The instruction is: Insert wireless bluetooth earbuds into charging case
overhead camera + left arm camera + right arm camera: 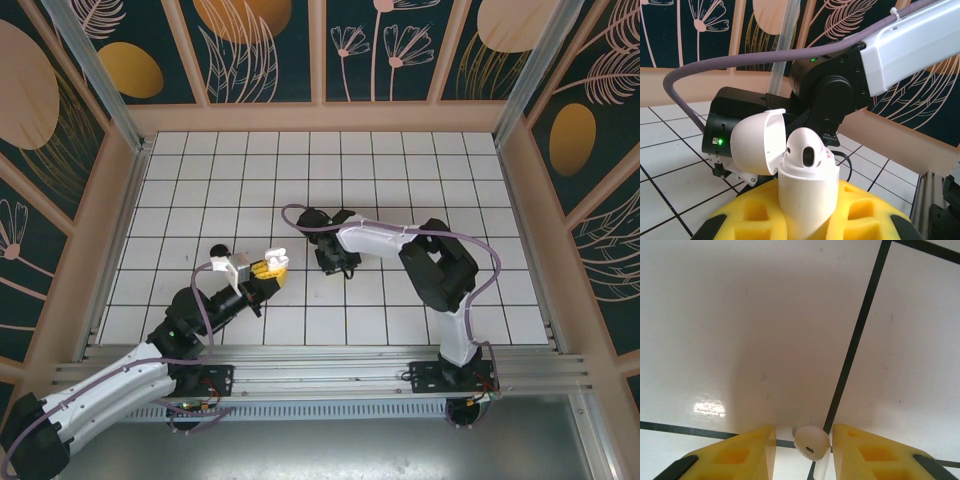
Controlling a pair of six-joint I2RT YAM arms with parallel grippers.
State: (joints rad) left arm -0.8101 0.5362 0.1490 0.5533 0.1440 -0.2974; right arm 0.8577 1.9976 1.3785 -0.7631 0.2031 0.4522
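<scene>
Gripping an open white case (801, 192) with one earbud (807, 147) seated, left claw (807, 222); right claw (804, 452) narrowly parted around second earbud (811, 441).

Charging case (805, 200) and its lid (757, 145): smooth white plastic with a satin sheen; seated earbud (807, 147) is glossier white with a dark shiny patch, and loose earbud (811, 442) is the same smooth white plastic. Left finger pads (865, 210) and right finger pads (740, 457): matt yellow, soft-looking, foam or rubbery plastic, can't tell which, with moulded pockets. Floor tiles (740, 315): smooth glossy white, showing glare, with dark matt grout; arm shell (910, 45) smooth white plastic, joint housing (830, 90) matt black plastic, cable sleeve (715, 65) matt purple, base rail (320, 365) bare brushed metal.
</scene>
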